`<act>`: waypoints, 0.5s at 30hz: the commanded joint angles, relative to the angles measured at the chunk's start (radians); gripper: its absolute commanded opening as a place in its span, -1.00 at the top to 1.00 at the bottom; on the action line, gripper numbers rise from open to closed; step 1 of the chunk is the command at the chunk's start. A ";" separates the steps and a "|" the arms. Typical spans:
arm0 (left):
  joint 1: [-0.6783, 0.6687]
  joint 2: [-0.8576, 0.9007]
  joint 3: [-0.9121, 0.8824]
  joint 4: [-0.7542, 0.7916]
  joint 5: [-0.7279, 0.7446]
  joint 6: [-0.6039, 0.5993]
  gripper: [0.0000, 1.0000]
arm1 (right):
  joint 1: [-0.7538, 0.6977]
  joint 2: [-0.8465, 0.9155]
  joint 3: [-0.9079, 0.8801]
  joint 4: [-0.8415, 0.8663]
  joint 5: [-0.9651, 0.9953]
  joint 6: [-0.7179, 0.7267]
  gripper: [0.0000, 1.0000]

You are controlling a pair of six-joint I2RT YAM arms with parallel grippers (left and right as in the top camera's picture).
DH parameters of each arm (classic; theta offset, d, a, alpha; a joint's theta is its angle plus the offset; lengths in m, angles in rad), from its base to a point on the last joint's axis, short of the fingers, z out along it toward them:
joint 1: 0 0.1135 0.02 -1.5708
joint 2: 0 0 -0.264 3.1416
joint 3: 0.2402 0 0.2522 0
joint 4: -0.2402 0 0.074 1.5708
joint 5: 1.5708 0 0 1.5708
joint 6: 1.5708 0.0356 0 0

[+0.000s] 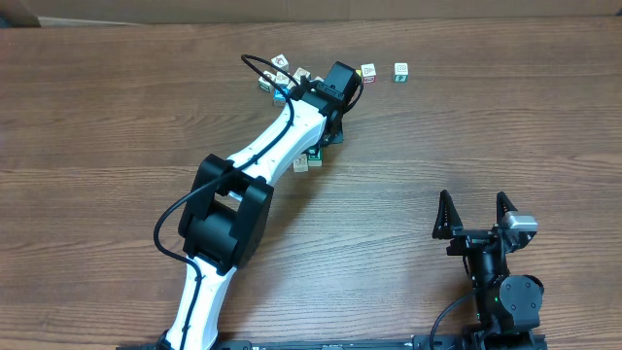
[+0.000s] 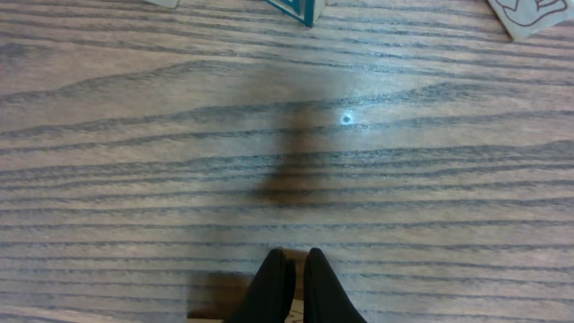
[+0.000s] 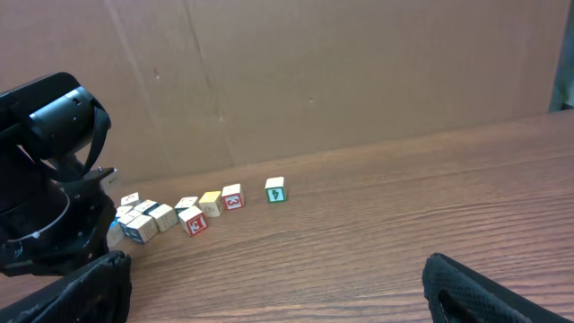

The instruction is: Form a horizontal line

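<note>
My left fingers [image 2: 298, 262] are pressed shut with nothing between them, right by cubes on the wooden worktop [image 2: 134, 135]. A teal-edged cube [image 2: 296, 9] and a pale cube [image 2: 529, 13] sit at the far edge of that view. My left arm [image 1: 282, 136] reaches across to the far side, where the cluster of cubes [image 1: 282, 70] lies. The horizontal line [image 3: 232, 196] runs rightward from that cluster in front of the cardboard wall [image 3: 359, 72]. It is loose, and from overhead my wrist partly hides it. Its green-faced end cube [image 1: 400, 70] stands slightly apart. My right fingers [image 1: 473, 199] are spread wide and empty, well apart from the cubes.
</note>
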 commanded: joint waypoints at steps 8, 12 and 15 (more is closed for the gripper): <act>-0.009 -0.034 -0.016 -0.035 0.027 -0.014 0.92 | -0.003 -0.010 -0.014 0.004 -0.002 -0.005 -1.00; -0.010 -0.034 -0.016 -0.051 0.034 -0.014 0.91 | -0.003 -0.010 -0.014 0.004 -0.001 -0.005 -1.00; -0.011 -0.034 -0.016 -0.057 0.034 -0.014 0.91 | -0.003 -0.010 -0.014 0.004 -0.002 -0.005 -1.00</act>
